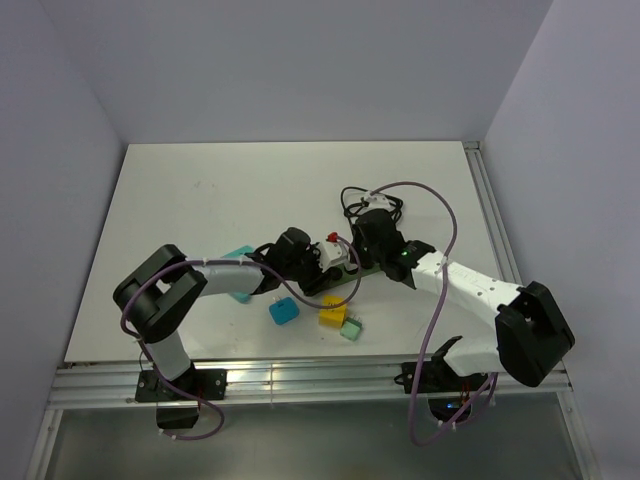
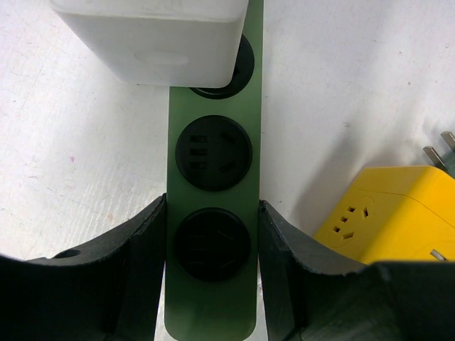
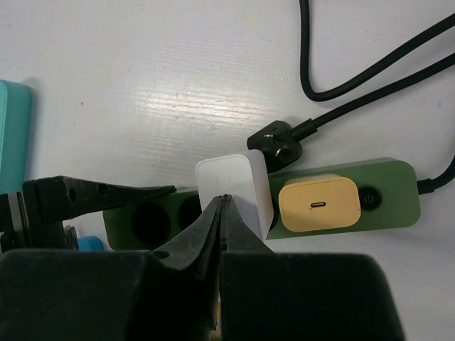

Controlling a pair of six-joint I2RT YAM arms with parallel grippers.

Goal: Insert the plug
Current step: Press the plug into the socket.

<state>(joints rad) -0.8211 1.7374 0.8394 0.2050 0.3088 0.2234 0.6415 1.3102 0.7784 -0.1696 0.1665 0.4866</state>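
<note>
Biggest danger: the right gripper, fingers pressed together at the white plug, shoves off-centre and tips it, bending prongs; it sits on a mid-strip socket, seating depth unclear; smaller danger: the power strip skids, though the left gripper pinches its sides; count: one power strip, one white plug, one tan charger, one black plug, two empty sockets.

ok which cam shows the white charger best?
Right wrist: the white charger shows its top and one side, on the green power strip beside the tan adapter. Left wrist catches only one end at the frame's top. Top external: just a small white patch, mid-table.
</note>
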